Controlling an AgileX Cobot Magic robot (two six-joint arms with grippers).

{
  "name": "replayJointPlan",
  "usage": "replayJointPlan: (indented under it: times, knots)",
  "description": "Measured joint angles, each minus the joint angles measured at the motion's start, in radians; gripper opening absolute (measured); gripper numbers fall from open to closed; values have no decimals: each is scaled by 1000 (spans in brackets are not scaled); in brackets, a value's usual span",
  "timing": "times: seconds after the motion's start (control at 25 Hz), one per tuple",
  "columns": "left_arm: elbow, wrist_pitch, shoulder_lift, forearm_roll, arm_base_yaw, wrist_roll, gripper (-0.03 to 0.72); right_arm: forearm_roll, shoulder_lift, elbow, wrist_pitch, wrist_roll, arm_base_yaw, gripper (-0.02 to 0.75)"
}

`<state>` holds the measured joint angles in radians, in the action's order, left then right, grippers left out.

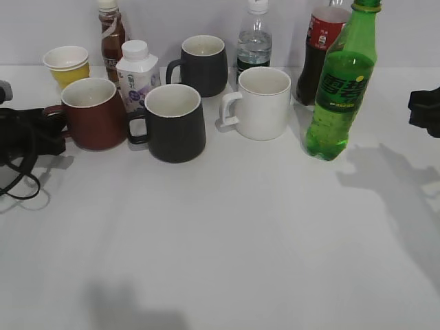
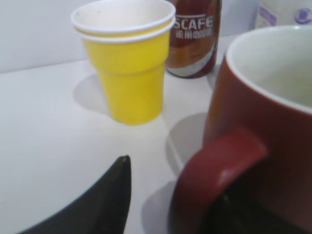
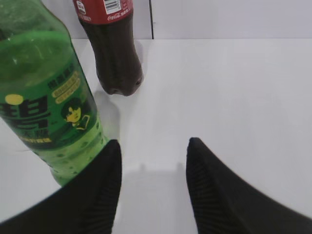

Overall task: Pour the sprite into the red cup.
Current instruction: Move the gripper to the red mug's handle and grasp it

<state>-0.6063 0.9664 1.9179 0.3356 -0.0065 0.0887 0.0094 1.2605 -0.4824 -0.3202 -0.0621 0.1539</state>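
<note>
The sprite (image 1: 340, 89), a tall green bottle with a green cap, stands upright at the right of the table. In the right wrist view the sprite (image 3: 46, 107) is just left of my left finger. My right gripper (image 3: 153, 144) is open and empty; it shows at the right edge of the exterior view (image 1: 425, 110), apart from the bottle. The red cup (image 1: 91, 113) stands at the left, cream-white inside. My left gripper (image 1: 48, 129) is at the cup's handle (image 2: 219, 180). It is open (image 2: 163, 187): one finger is clear to the left, the other is hidden behind the handle.
A yellow paper cup (image 1: 67, 64) and a brown coffee bottle (image 1: 111, 34) stand behind the red cup. A white milk bottle (image 1: 136, 72), two black mugs (image 1: 174, 122) (image 1: 202, 64), a white mug (image 1: 260, 103), a water bottle (image 1: 254, 41) and a cola bottle (image 1: 320, 48) stand alongside.
</note>
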Motion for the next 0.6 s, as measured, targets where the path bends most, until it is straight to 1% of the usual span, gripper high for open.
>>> replayJointPlan:
  times: [0.24,0.32,0.44,0.6]
  knots:
    - [-62,-1,54,3,0,0,321,0,0,0,0,0,0,331]
    - [-83,-1,68,4,0,0,308,0,0,0,0,1,0,331]
    - [-117,1,90,30,0,0,232,-4,0,0,0,1,0,331]
    - [-139,19,109,84,0,3,75,-47,0,0,0,0,0,331]
